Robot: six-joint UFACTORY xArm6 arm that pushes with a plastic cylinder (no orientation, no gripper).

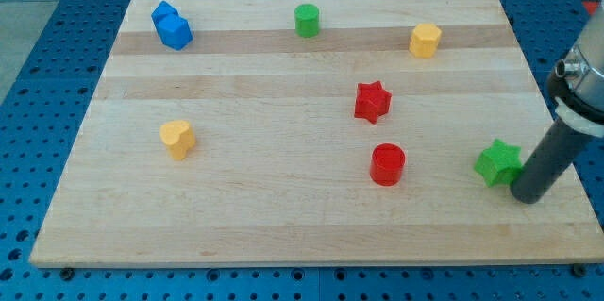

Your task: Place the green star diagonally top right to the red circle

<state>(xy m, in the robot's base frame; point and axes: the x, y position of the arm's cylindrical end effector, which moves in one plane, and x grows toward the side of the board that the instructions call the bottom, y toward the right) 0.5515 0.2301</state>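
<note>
The green star (497, 162) lies near the board's right edge, low in the view. The red circle (387, 164) sits to its left, at about the same height, with a clear gap between them. My tip (528, 194) rests on the board just right of and slightly below the green star, close to it or touching it. The rod rises up and to the right out of the view.
A red star (372, 102) lies above the red circle. A green cylinder (307, 20) and a yellow block (425, 40) sit near the top. A blue block (171, 26) is at top left. A yellow heart (177, 138) is at left.
</note>
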